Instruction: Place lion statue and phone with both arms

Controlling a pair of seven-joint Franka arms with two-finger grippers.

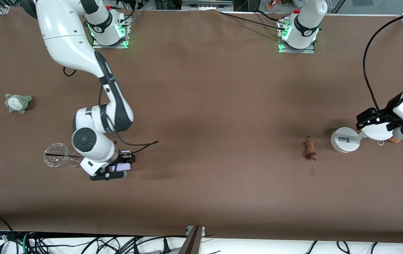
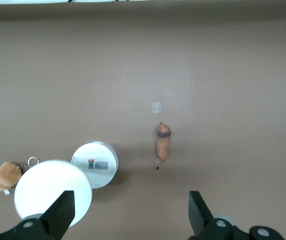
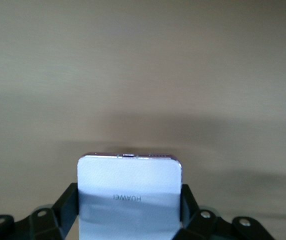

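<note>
The phone (image 1: pixel 126 166), a pale lavender-white rectangle, sits between the fingers of my right gripper (image 1: pixel 120 167), low at the table near the right arm's end. In the right wrist view the gripper (image 3: pixel 129 202) is shut on the phone (image 3: pixel 129 192). The lion statue (image 1: pixel 309 149) lies on the table toward the left arm's end and also shows in the left wrist view (image 2: pixel 163 145). My left gripper (image 1: pixel 373 121) is open and empty over the white round-disc stand (image 1: pixel 344 140), beside the lion. Its fingers (image 2: pixel 63 212) stand wide apart.
A tan plush toy with a ring (image 2: pixel 4 176) lies by the stand's large disc (image 2: pixel 53 192). A clear plastic cup (image 1: pixel 58 159) lies next to the right arm's wrist. A grey-green plush (image 1: pixel 18 103) sits well away from the right arm's end.
</note>
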